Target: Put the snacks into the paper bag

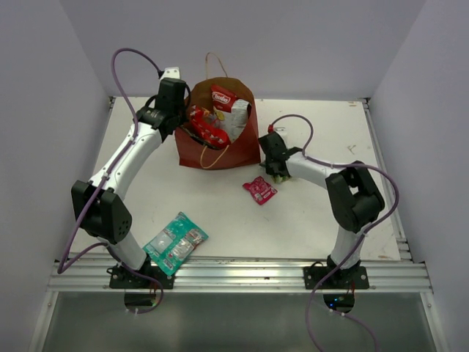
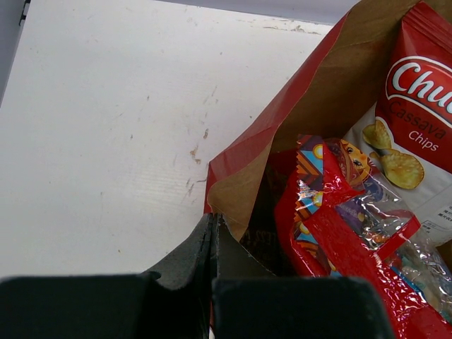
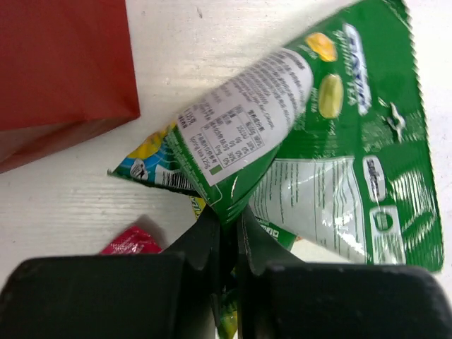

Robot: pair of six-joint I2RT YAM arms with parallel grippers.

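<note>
The reddish-brown paper bag (image 1: pixel 220 150) stands upright at the table's back. In it are the white chip bag with a red logo (image 1: pixel 229 106) and the red candy bag (image 1: pixel 205 126); both also show in the left wrist view, the chip bag (image 2: pixel 413 127) and the candy bag (image 2: pixel 332 212). Something dark (image 2: pixel 267 236) lies deeper inside. My left gripper (image 2: pixel 214 229) is shut on the bag's left rim (image 2: pixel 240 176). My right gripper (image 3: pixel 229 219) is shut on the green-white packet (image 3: pixel 339 141), right of the bag. The small pink packet (image 1: pixel 259 190) and the teal packet (image 1: pixel 176 242) lie on the table.
The bag's tan cord handles (image 1: pixel 212 64) stick up at its back and hang down its front. The bag's red side wall (image 3: pixel 63 63) is close to the left of my right gripper. The pink packet (image 3: pixel 131 242) lies just beside my right fingers.
</note>
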